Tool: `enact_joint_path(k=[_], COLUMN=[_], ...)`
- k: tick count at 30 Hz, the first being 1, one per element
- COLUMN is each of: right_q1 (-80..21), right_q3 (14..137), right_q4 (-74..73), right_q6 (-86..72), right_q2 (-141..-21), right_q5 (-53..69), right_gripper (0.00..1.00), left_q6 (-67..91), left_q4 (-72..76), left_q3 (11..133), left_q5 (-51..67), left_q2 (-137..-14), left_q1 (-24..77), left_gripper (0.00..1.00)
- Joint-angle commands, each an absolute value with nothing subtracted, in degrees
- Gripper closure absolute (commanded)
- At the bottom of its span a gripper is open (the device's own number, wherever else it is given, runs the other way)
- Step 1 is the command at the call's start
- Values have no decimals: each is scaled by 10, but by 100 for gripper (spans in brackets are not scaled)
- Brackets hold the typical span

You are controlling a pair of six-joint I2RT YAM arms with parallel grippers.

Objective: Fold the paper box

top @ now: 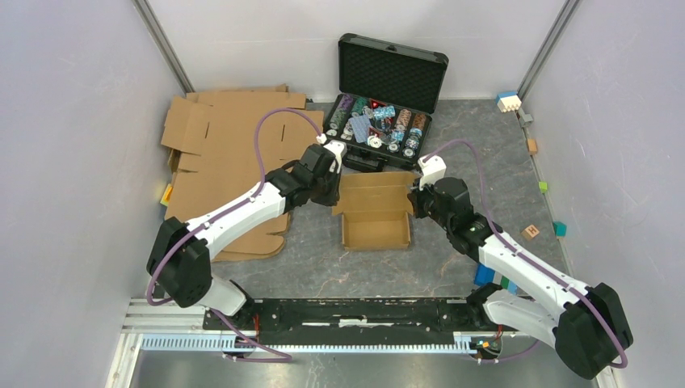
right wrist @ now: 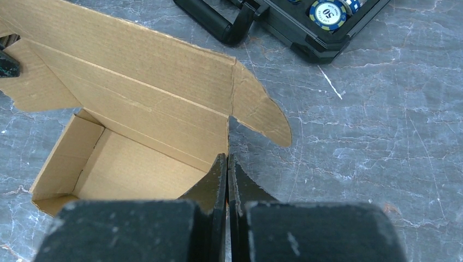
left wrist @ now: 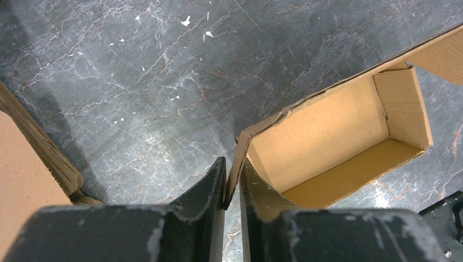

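Holding the paper box (top: 376, 230) at the centre of the table (top: 323, 275): my left gripper (left wrist: 232, 183) pinches its wall at 9 o'clock, and my right gripper (right wrist: 227, 166) is clamped on the 3 o'clock wall. I judge it light, thin and easily creased, best gripped near corners beside score lines.
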State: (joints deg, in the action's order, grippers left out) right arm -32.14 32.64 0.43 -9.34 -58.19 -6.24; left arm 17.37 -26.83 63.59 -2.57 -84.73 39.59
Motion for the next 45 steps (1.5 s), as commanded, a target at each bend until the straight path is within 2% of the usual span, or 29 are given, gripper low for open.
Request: enact_joint_path(k=[1,4,8,18,25,32,38,45], right_q1=[-323,-323,-324,-326,-327,-327,-331,-331], right_q3=[323,324,323,314,323,264,233,247], right_q4=[26,26,30,124,172,288,363,393], right_q6=[-99,-100,-101,-138,-152,-152,-157,-162], right_q2=[-581,-581,-582,-593,-648,-657,-665,-705], right_q5=[-61,-61,-61,-93,-128,-160,-198,-230], right_gripper=[100,100,100,100,100,100,100,100], left_q6=[191,194,200,236,230,222,227,214], left_q4=[-279,-279,-267,-180,-158,-84,-79,-45], left_q3=[646,640,631,604,623,598,623,630], left_q5=[-29,-38,-38,-73,-87,-111,-126,-147], left_q2=[-836,-828,-819,-786,-835,-853,-873,-901], left_q1=[394,394,394,395,395,395,395,395], left_gripper=[80,85,97,98,98,98,98,98])
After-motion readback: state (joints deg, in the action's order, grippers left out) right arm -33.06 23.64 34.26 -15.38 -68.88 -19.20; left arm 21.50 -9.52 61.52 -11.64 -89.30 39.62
